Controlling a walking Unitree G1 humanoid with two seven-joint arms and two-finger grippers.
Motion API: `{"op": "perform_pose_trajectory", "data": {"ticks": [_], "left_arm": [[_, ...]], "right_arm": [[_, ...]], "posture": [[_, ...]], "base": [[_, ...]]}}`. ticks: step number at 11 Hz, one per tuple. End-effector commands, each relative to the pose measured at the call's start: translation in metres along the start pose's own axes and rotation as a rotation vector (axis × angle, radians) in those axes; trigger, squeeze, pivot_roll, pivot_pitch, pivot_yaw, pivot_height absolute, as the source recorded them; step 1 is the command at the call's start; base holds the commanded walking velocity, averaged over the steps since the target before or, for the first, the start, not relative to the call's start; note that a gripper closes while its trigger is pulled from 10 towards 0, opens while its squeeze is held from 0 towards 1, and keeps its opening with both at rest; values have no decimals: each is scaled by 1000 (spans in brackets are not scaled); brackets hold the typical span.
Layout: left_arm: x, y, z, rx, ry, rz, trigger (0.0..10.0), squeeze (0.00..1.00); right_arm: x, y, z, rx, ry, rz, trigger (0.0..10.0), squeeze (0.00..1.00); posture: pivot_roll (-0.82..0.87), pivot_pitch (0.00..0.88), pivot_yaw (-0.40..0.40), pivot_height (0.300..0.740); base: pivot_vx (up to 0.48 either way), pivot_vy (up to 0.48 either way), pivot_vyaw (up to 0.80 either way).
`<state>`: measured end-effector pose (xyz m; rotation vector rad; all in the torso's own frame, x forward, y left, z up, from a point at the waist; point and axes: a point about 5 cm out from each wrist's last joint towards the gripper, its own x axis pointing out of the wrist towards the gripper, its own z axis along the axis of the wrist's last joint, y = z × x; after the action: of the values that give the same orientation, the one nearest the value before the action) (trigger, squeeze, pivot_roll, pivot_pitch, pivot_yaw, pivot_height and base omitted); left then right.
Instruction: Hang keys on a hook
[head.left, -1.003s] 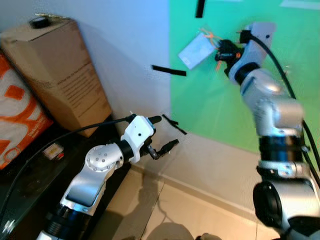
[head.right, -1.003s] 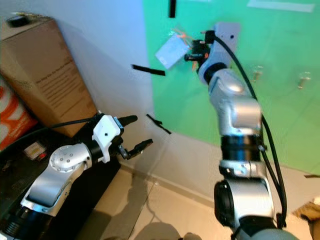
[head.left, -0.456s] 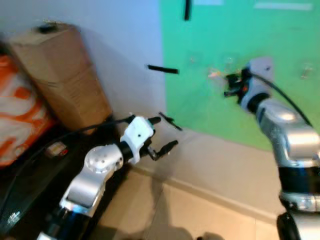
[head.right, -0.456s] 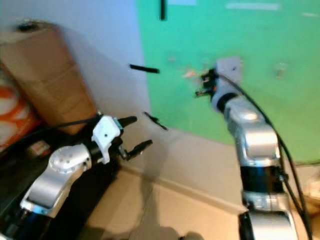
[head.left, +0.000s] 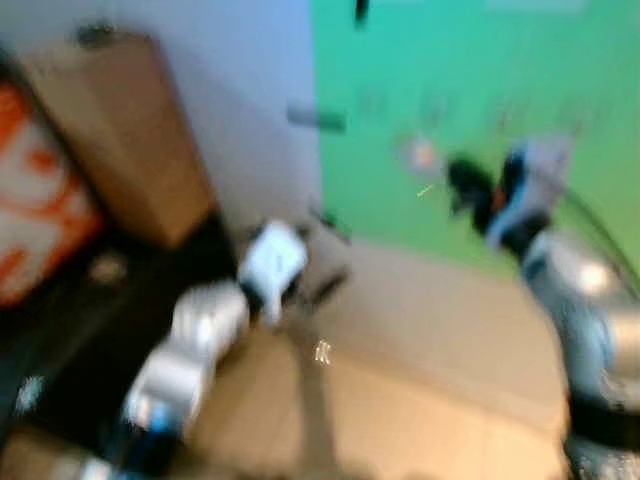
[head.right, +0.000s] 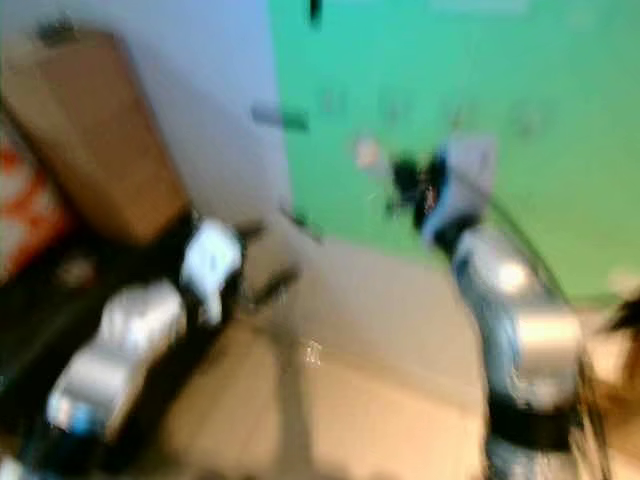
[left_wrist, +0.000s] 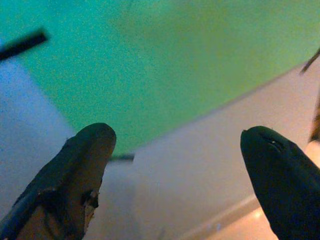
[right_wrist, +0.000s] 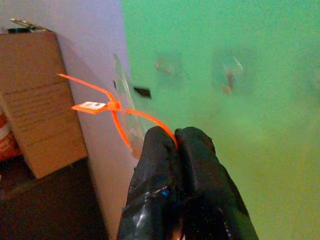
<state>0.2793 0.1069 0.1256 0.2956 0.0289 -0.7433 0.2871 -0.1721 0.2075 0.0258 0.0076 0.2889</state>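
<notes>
Pinching an orange plastic loop (right_wrist: 131, 114) between its two black fingers (right_wrist: 159, 155), the right gripper (right_wrist: 176, 142) is raised in front of a green wall panel (right_wrist: 240, 65). Its fingers are pressed fully together. From the loop hang a small orange tag (right_wrist: 92, 105) and a clear flat card or sleeve (right_wrist: 123, 97); whether metal keys are attached cannot be made out. Two blurred hooks (right_wrist: 229, 75) sit on the green panel just beyond the fingertips, and the loop is not on either one.

Both head views are heavily smeared by motion. They place the right gripper (head.left: 462, 185) high against the green panel, with a pale blob (head.left: 420, 155) beside it that is probably the card. They also show the left gripper (head.left: 325, 275) lower down, near where the grey wall (head.left: 250, 90) meets the panel, its fingers too blurred to read there.

Seen from the left wrist, the left gripper (left_wrist: 175, 155) has its fingers spread wide apart, with nothing between them.

A cardboard box (right_wrist: 37, 100) stands against the grey wall beside an orange and white bag (head.left: 35, 200).
</notes>
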Motion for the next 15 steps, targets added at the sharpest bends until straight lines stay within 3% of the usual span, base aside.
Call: {"op": "perform_pose_trajectory", "data": {"ticks": [1, 2, 4, 5, 6, 7, 10, 15], "left_arm": [[-2, 11, 4, 25, -3, 63, 10000, 0], [-6, 17, 2, -11, 4, 136, 10000, 0], [-17, 25, -8, -45, 33, 267, 10000, 0], [-20, 26, -11, -53, 41, 292, 10000, 0], [-22, 25, -12, -57, 36, 293, 10000, 0], [-22, 24, -11, -56, 35, 290, 10000, 0], [-19, 22, -9, -30, 36, 238, 10000, 0], [-14, 21, -10, -24, 46, 195, 10000, 0]], "right_arm": [[-3, 0, -2, -8, -4, -47, 10000, 0], [-18, 5, -26, -31, 43, -162, 10000, 0], [-45, 6, -70, -109, 170, -280, 10000, 0], [-51, 3, -76, -76, 183, -324, 10000, 0], [-53, 2, -75, -8, 153, -342, 10000, 0], [-51, 5, -72, 1, 138, -333, 10000, 0], [-39, 16, -63, 7, 84, -269, 10000, 0], [-33, 18, -53, 6, 54, -232, 10000, 0]], "posture": [[-123, 0, 90, 740], [-120, 0, 85, 740], [-120, 0, 84, 740], [-119, 0, 83, 740], [-119, 0, 87, 740], [-121, 0, 92, 740], [-120, 0, 105, 740], [-124, 0, 119, 740]], "base": [[0, 0, 0], [0, 0, 0], [0, 0, 0], [0, 0, 0], [0, 0, 0], [0, 0, 800], [259, 0, 675], [275, 0, 0]]}}
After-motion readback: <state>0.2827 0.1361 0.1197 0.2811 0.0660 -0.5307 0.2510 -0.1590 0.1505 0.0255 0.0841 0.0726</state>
